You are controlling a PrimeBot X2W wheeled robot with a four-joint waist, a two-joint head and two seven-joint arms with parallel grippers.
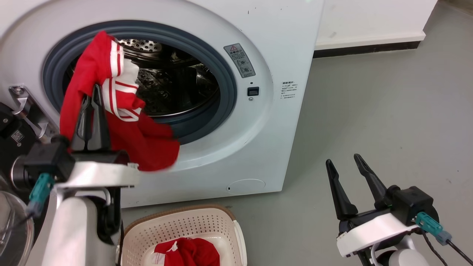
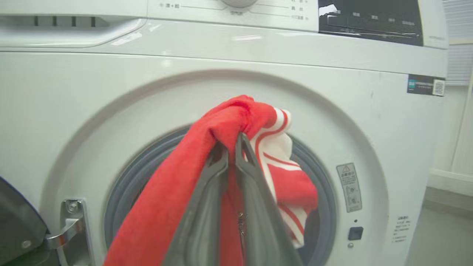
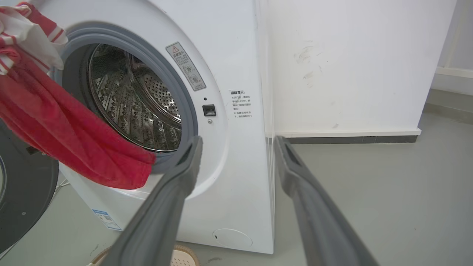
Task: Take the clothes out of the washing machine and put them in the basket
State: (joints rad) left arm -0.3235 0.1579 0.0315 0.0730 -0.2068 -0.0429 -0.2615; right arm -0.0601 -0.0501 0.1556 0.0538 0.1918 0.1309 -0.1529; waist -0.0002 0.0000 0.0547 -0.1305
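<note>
the jaws of the left gripper (image 1: 92, 94) (image 2: 232, 144) are pressed together on a fold of a red garment (image 1: 144, 140) (image 2: 166, 199), pinching it near its top so the cloth drapes down both sides of the fingers. at the far left, beside that arm, the open glass door (image 1: 11, 221) hangs by its metal hinge (image 1: 26, 107). the garment, red with white stripes and a white panel, is held in front of the left part of the washing machine (image 1: 281, 44), outside the steel drum (image 1: 177, 92), its lower edge hanging across the grey rubber ring. below, on the floor (image 1: 388, 111) just in front of the machine, stands the basket (image 1: 177, 212), with a second red garment (image 1: 188, 253) lying in its bottom. further right, the right gripper (image 1: 343, 160) (image 3: 238, 139) hangs over the grey floor, apart from the machine, its jaws spread wide
</note>
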